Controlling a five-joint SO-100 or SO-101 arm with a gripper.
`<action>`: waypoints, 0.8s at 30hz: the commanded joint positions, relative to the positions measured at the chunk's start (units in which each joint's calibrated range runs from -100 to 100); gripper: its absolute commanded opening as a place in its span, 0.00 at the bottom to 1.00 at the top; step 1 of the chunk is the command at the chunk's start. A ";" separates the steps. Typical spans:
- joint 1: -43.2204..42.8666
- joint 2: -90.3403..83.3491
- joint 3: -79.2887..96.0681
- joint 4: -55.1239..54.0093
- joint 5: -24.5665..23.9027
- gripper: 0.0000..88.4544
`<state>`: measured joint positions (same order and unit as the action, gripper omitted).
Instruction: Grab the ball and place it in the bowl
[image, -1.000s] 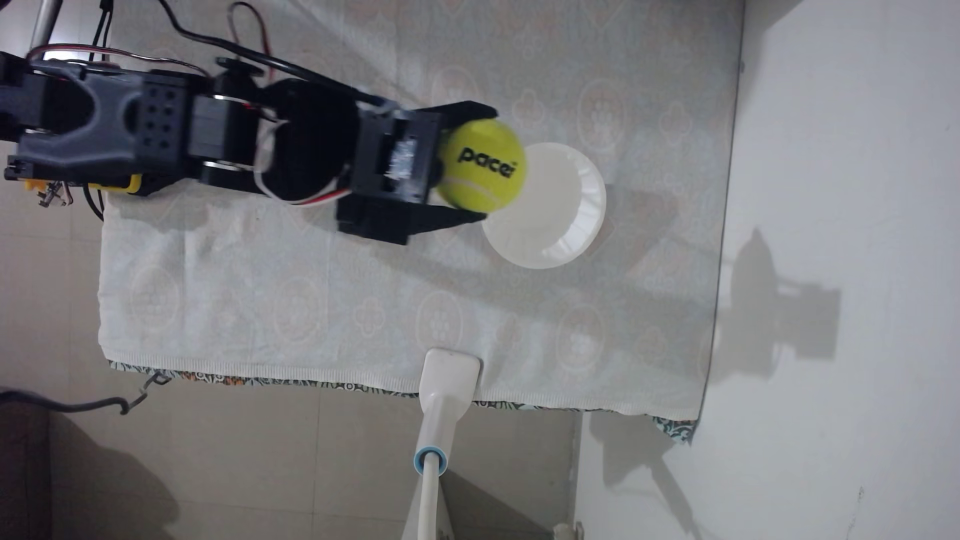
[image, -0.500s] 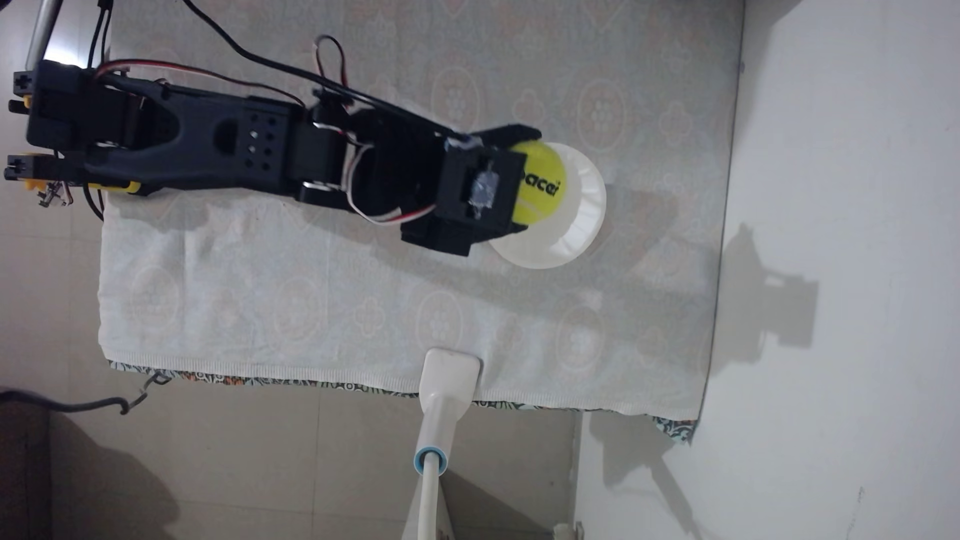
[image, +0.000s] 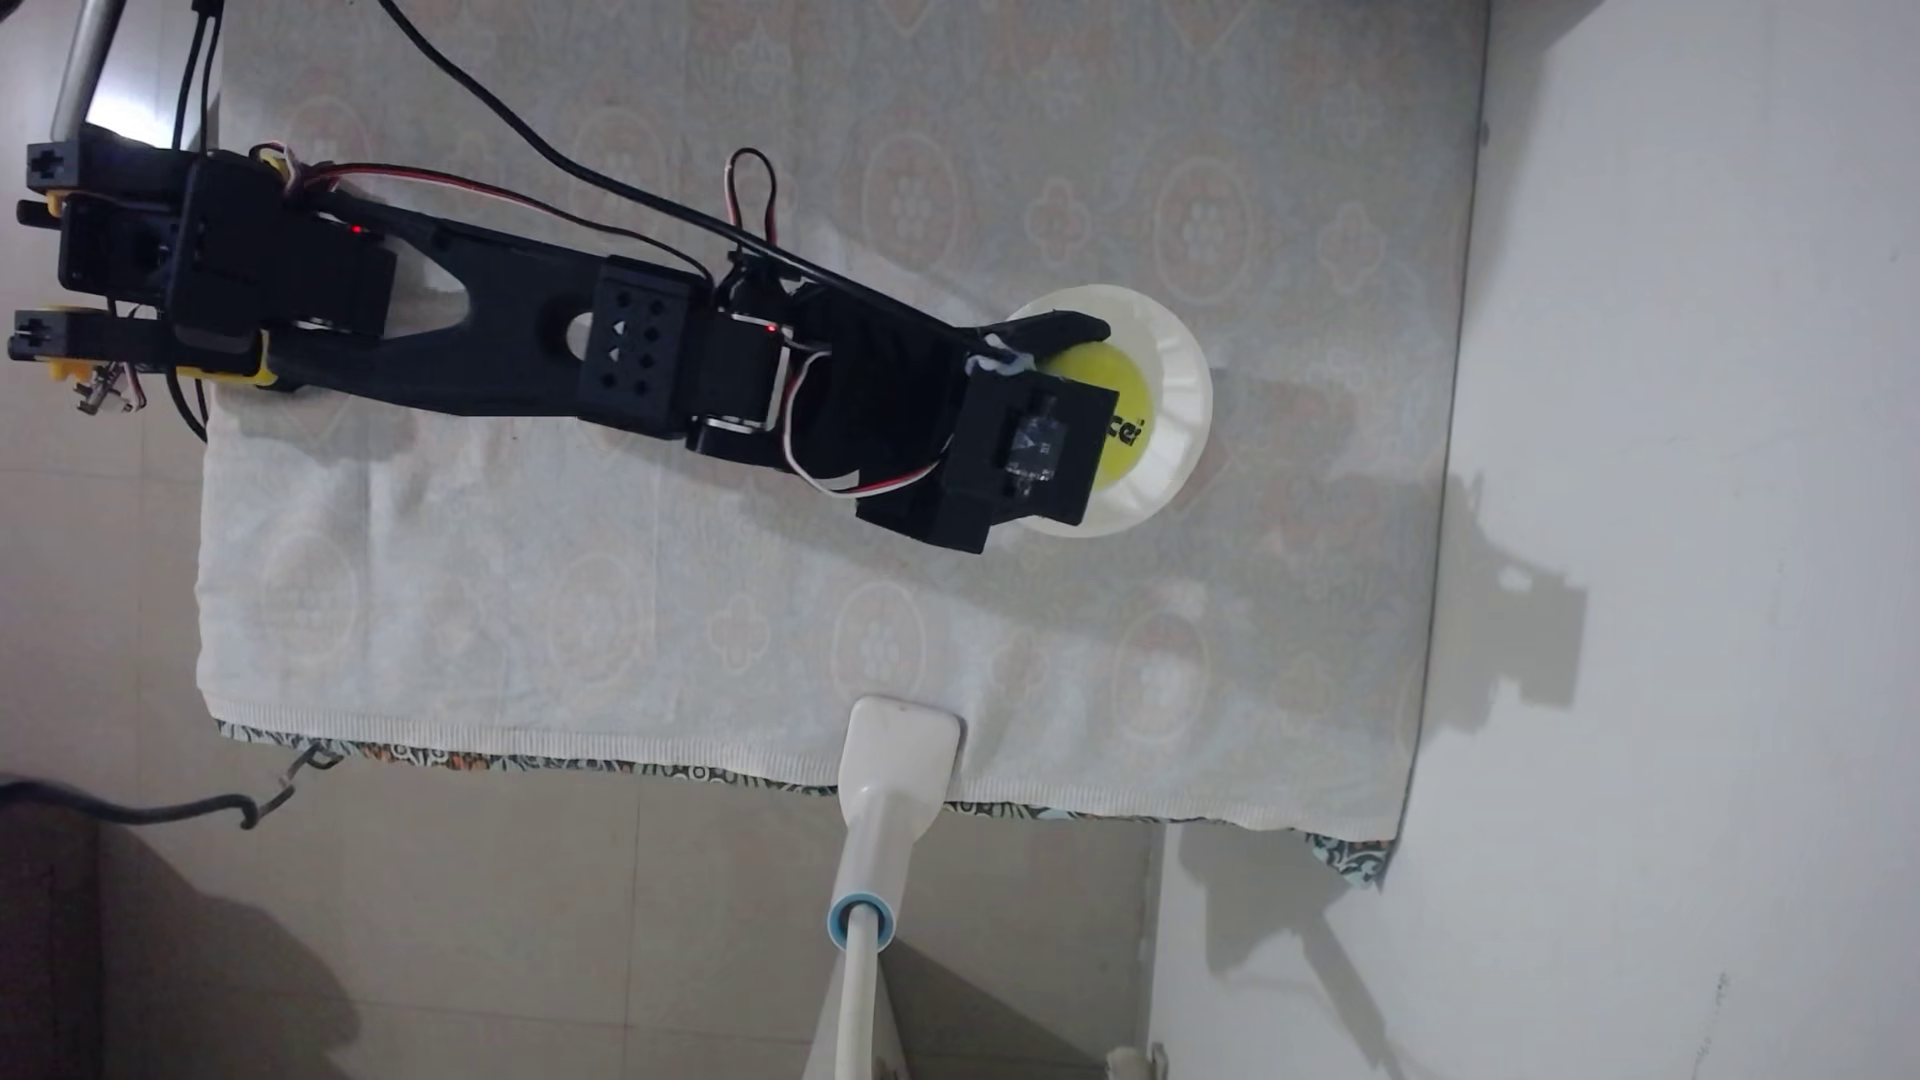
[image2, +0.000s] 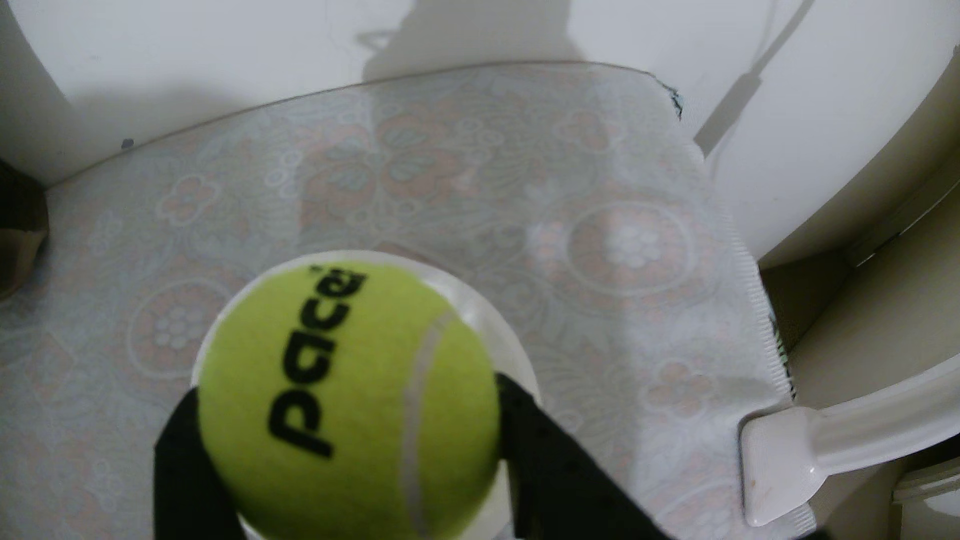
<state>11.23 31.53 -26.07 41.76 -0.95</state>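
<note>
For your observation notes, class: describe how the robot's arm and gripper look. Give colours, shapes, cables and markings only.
The arm is matte black plastic, built of boxy segments; one block carries a grid of round holes. Yellow parts sit at its base. Black, red and white cables loop along it, and small red lights glow. The gripper has two flat black fingers dotted with tiny holes.

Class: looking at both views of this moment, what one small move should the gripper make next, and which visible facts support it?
Probably open the gripper to release. The ball is clamped between the black fingers, and in the fixed view it sits over the bowl, inside its rim. How high it hangs cannot be told, so a slight lowering first might be safer.
</note>
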 joint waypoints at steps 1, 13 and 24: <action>-0.98 -1.39 -2.14 -2.54 -0.83 0.33; -3.41 -0.02 2.22 -3.69 -1.90 0.34; -3.30 -2.52 6.49 -5.49 -4.98 0.60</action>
<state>8.25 33.50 -21.19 38.88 -5.79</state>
